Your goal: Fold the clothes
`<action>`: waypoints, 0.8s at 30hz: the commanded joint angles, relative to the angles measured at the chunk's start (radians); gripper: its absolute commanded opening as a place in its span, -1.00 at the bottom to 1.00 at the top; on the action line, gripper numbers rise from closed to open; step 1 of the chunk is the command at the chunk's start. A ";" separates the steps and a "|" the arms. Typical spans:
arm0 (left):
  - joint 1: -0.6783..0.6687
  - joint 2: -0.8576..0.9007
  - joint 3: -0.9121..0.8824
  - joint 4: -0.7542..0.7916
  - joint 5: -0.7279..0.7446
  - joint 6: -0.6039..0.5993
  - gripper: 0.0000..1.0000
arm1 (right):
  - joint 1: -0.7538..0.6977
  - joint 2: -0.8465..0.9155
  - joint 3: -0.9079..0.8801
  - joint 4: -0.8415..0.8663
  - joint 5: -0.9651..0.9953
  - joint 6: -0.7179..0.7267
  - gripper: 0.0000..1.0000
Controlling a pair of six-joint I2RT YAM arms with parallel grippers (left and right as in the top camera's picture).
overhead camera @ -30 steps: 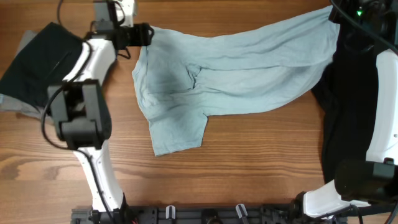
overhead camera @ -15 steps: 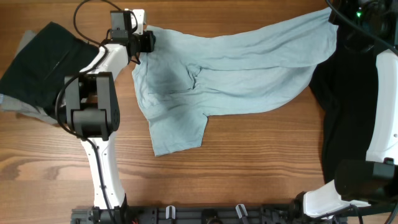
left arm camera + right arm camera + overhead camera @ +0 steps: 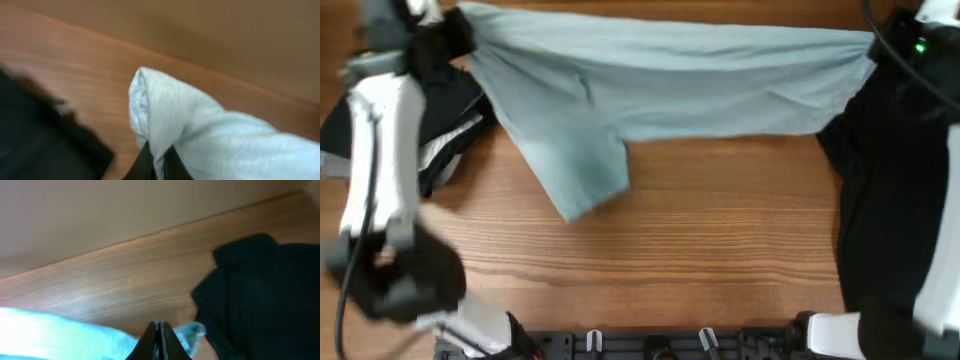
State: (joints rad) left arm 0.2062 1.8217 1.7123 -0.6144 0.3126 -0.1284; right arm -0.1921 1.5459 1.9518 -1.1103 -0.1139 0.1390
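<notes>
The pale blue T-shirt [image 3: 660, 85] spans the desk [image 3: 720, 230] left-to-right, its long axis taut between left pincer [image 3: 158, 159] and right pincer [image 3: 159, 332], each pinching one end.

Overhead light was soft and even, with no glare on the table [image 3: 720, 250] and only a faint shadow along the edge of the shirt [image 3: 670, 80]. Blur smeared the left arm [image 3: 375, 130]. The black clothes [image 3: 890, 200] showed almost no detail. Both wrist views were dimmer, warm-toned and out of focus throughout.
</notes>
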 commanded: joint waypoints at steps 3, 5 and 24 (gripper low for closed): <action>0.022 -0.340 0.009 -0.203 -0.138 0.100 -0.92 | -0.020 -0.165 0.004 -0.039 0.047 0.019 -0.92; 0.022 -0.480 0.009 -0.279 -0.237 0.099 -0.92 | -0.020 -0.246 0.004 -0.069 0.048 0.032 -0.90; -0.028 -0.381 0.009 -0.320 -0.192 0.098 -0.92 | 0.054 0.209 0.003 -0.403 -0.401 -0.233 -0.48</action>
State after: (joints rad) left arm 0.1879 1.4937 1.7061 -0.9749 0.0998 -0.0422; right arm -0.2020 1.6829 1.9511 -1.4776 -0.2943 0.0540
